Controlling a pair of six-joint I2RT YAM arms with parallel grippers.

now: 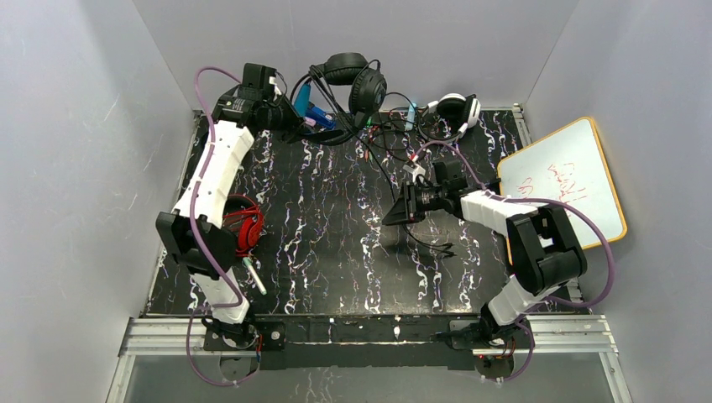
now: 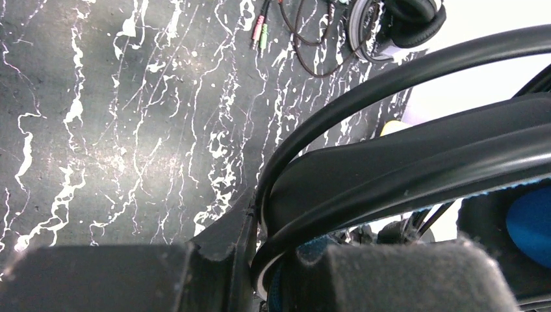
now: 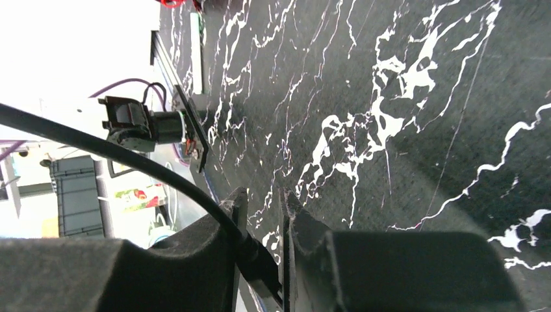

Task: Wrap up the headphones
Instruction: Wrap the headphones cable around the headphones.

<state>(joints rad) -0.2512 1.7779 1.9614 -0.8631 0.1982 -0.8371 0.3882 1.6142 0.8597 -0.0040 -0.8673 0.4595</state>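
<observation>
Black pair (image 1: 357, 80): held up above the far part of the table (image 1: 336, 252), left of centre, blue showing by the headband.
Left gripper (image 2: 269, 257): you are clamping the black headband here, pads nearly together on it.
Right gripper (image 3: 263, 208): hovering over mid-table, jaws standing a little apart with the cable (image 3: 130, 156) running between them. You cannot tell whether they are pinching it or letting it slide.
Cable run: trailing loose from the far pile down to your right arm's tip, a slack tail lying on the table beyond. Several loops are showing round the headband.
Red pair (image 1: 245, 225): lying at the left edge, partly under your left arm, its cord hidden.
Third pair (image 1: 458, 107): resting far right, its cord sprawling in a tangle beside it.
Progress: looking early, by my reading. The black pair's cord is showing as partly wrapped. You are holding one pair, with its cord at hand.
Remaining: winding the rest of this cord, then dealing with the other two pairs.
</observation>
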